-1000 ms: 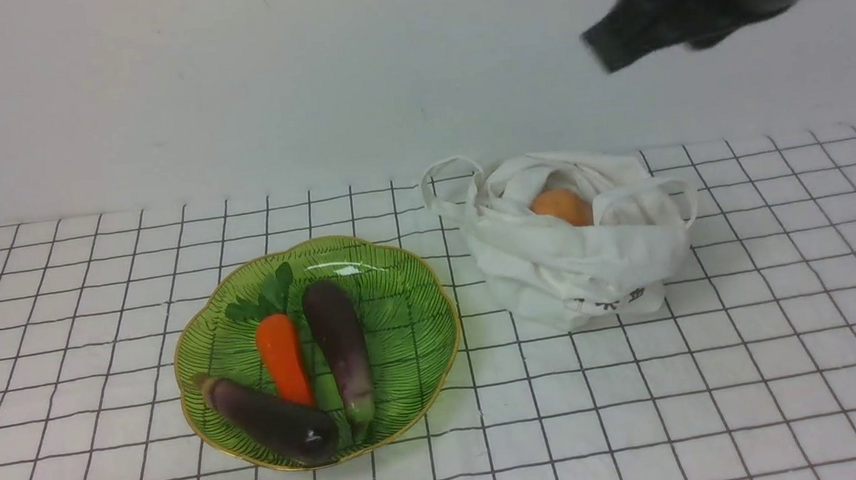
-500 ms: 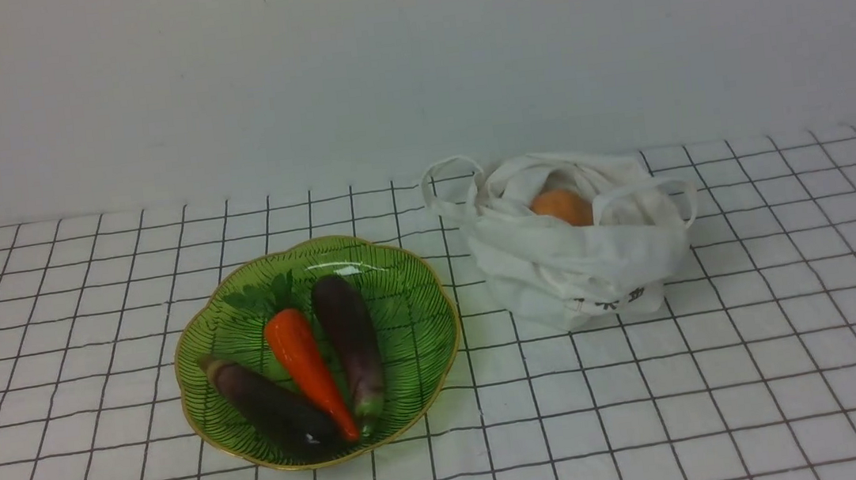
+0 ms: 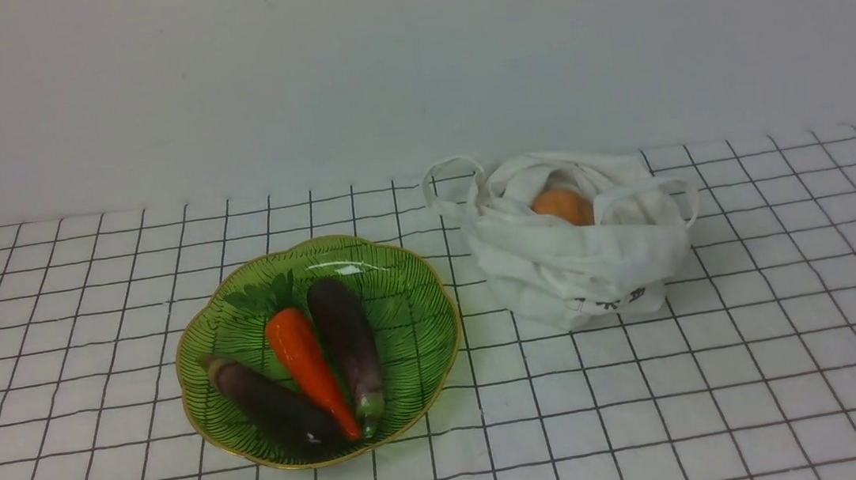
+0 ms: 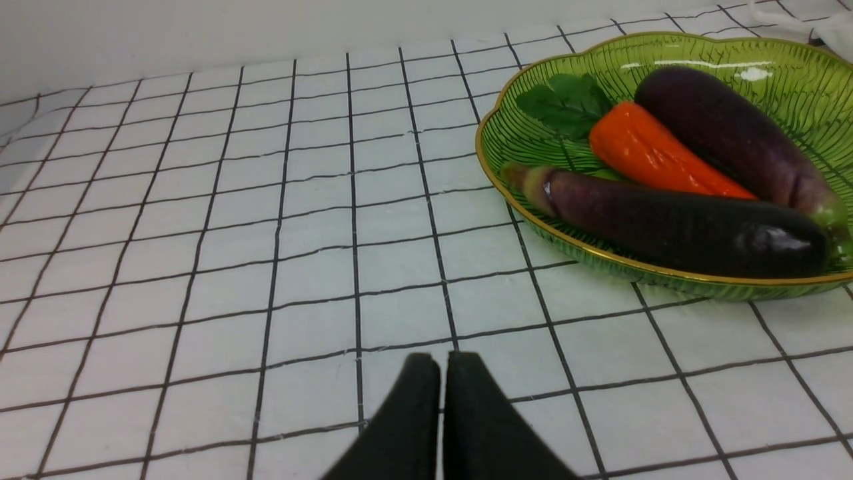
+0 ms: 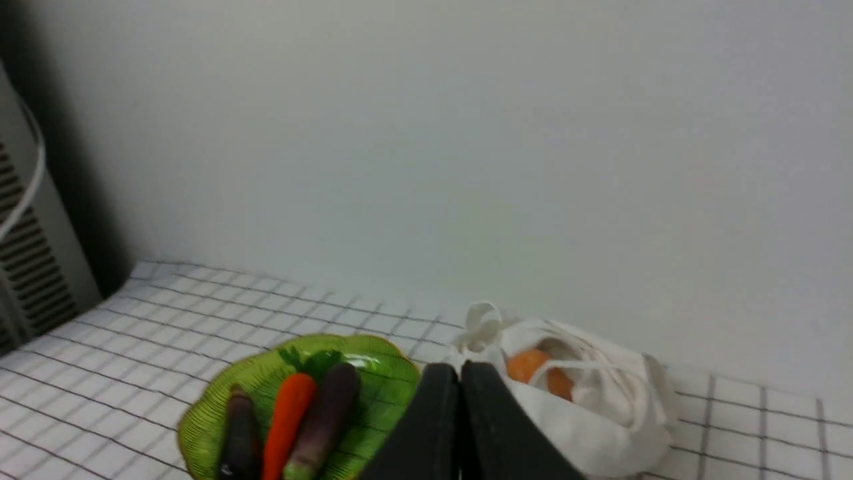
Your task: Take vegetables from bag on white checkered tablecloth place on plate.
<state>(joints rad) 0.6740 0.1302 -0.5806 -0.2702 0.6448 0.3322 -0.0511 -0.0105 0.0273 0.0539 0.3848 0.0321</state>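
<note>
Three vegetables lie in the green plate, which sits left of centre in the lower half of the front view, on the checkered cloth that covers the counter. Nearest the camera is the dark eggplant with the pale stem end, lying aslant along the plate's lower-left rim. Next comes the carrot, its tip against that eggplant's rounded end. The second eggplant, green-tipped, lies side by side with the carrot.

Farther back, right of centre, the white bag slumps open on the cloth, a little apart from the plate. The round orange vegetable shows in its mouth.

In the wrist views, the left tool has its fingers pressed together, holding nothing, low over the cloth near the plate. The right tool is likewise closed and holds nothing, raised high and facing both plate and bag.
</note>
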